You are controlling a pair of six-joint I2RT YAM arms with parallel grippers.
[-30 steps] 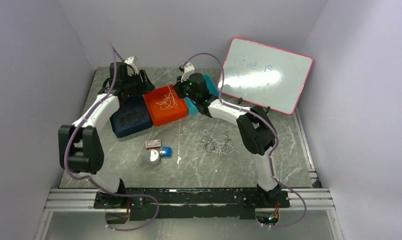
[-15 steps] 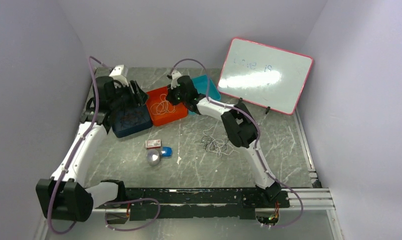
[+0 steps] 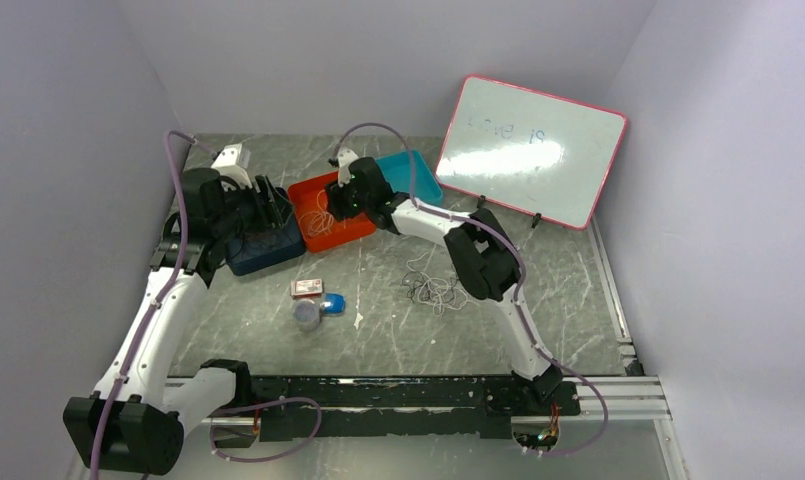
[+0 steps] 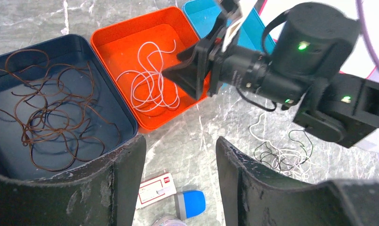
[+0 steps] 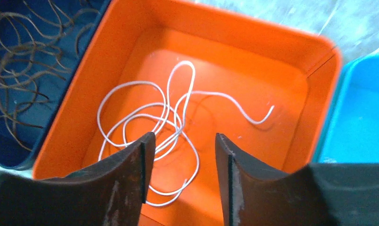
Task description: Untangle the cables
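A tangle of white and black cables (image 3: 433, 288) (image 4: 281, 157) lies on the table in front of the right arm. One white cable (image 3: 323, 212) (image 5: 164, 122) lies loose in the orange tray (image 3: 353, 230) (image 5: 253, 61). My right gripper (image 3: 340, 198) (image 5: 184, 139) hovers open just above it, nothing between its fingers. Thin brown cables (image 4: 51, 117) fill the dark blue tray (image 3: 268, 252). My left gripper (image 3: 270, 205) (image 4: 180, 141) is open and empty above that tray's far right corner.
A teal tray (image 3: 418, 175) stands right of the orange one. A whiteboard (image 3: 533, 150) leans at the back right. A red-and-white card (image 3: 307, 288), a blue-capped item (image 3: 333, 304) and a clear round thing (image 3: 306, 314) lie mid-table. Walls close in on both sides.
My right gripper has moved down over the orange tray and opened; the white cable now lies loose below it. The left arm has drawn back to the left.
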